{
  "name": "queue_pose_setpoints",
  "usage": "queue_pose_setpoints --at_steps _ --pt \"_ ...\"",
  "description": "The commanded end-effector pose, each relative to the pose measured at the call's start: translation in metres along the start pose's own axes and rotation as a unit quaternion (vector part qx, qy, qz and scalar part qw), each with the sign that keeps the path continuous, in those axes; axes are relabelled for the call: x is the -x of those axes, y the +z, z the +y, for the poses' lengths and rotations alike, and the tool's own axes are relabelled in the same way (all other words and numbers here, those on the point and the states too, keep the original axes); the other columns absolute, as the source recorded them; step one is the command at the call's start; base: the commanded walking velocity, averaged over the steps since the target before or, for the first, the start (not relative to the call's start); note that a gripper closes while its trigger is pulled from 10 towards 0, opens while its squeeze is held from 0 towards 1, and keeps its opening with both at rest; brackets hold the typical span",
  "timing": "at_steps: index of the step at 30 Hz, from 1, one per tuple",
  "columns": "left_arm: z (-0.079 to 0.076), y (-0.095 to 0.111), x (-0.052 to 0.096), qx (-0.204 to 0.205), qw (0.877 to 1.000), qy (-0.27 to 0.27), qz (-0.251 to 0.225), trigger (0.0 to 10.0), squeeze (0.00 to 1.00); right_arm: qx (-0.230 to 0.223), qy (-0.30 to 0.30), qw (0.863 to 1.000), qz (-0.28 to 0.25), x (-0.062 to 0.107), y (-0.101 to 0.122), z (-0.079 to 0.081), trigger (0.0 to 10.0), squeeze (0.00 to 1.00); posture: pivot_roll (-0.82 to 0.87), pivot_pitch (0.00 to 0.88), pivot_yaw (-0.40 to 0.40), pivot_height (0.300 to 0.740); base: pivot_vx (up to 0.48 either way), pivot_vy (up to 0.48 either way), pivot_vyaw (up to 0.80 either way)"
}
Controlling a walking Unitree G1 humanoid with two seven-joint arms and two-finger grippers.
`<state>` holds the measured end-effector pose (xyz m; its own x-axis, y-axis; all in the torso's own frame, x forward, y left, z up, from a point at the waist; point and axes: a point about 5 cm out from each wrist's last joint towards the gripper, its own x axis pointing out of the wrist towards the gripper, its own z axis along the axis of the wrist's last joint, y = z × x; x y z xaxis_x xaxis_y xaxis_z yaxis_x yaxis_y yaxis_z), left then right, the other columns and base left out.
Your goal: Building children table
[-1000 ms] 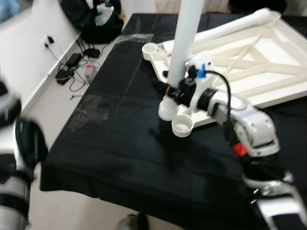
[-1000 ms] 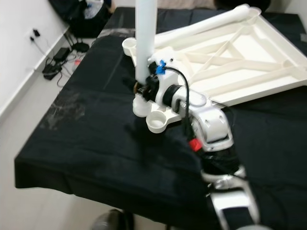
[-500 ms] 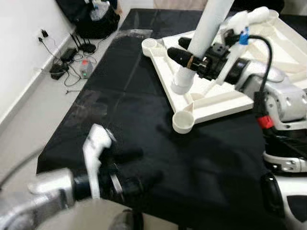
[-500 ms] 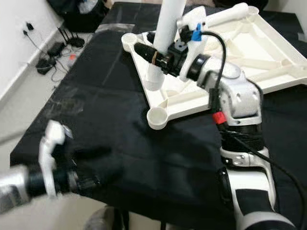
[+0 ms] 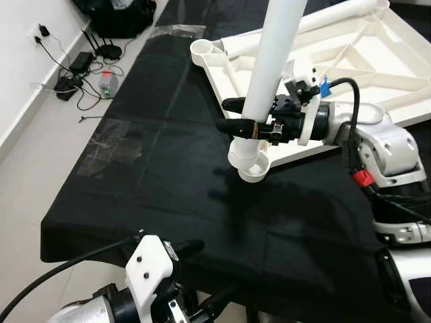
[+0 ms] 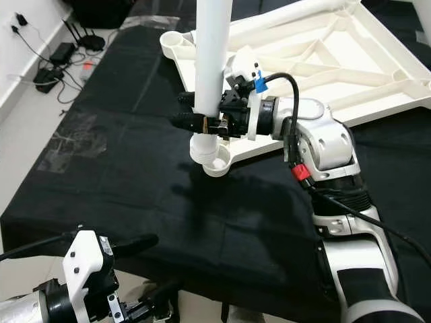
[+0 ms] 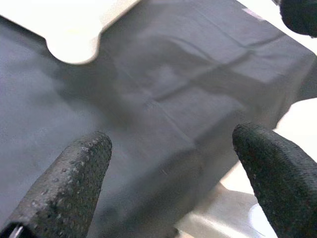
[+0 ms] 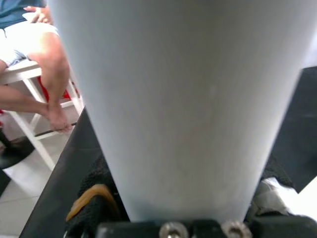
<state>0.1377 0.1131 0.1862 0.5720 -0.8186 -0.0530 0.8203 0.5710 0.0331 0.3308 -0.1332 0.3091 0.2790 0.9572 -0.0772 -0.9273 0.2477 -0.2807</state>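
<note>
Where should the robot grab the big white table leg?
Low on the round shaft of the table leg, coming from the side. It stands upright over the corner socket, so the right gripper pinching across it just above can steer the end in.

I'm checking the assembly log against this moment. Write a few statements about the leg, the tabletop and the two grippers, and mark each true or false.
1. The right gripper is shut on the white table leg. True.
2. The leg stands roughly upright, its lower end at a corner socket of the tabletop. True.
3. The tabletop lies on a bare wooden floor. False: it lies on a black cloth.
4. The left gripper holds a second leg. False: its fingers are open and hold nothing.
5. Another leg is laid flat along the tabletop's far edge. True.
</note>
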Motion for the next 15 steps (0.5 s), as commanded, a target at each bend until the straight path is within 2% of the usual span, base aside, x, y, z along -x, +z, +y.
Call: queue_pose_setpoints --at_steps 1,4,9,15 --pt "-0.004 0.000 0.001 -0.020 1.000 0.014 -0.009 10.0 0.00 0.007 0.020 1.000 0.000 -0.001 0.001 0.002 10.0 0.00 0.04 0.381 0.039 0.740 0.000 0.000 0.00" --pt "-0.001 -0.001 0.000 -0.024 0.999 0.038 -0.028 10.0 0.00 0.023 0.032 0.999 -0.008 0.000 0.002 0.001 10.0 0.00 0.05 0.388 0.036 0.740 0.000 0.000 0.00" --pt "-0.003 -0.003 0.001 -0.025 0.998 0.040 -0.033 10.0 0.00 0.024 0.068 0.997 -0.024 0.013 0.008 -0.001 10.0 0.00 0.06 0.389 0.035 0.740 0.000 0.000 0.00" --pt "-0.004 -0.004 0.001 -0.029 0.998 0.040 -0.039 10.0 0.00 0.032 0.092 0.995 -0.019 0.019 0.010 0.004 10.0 0.00 0.06 0.390 0.041 0.740 0.000 0.000 0.00"
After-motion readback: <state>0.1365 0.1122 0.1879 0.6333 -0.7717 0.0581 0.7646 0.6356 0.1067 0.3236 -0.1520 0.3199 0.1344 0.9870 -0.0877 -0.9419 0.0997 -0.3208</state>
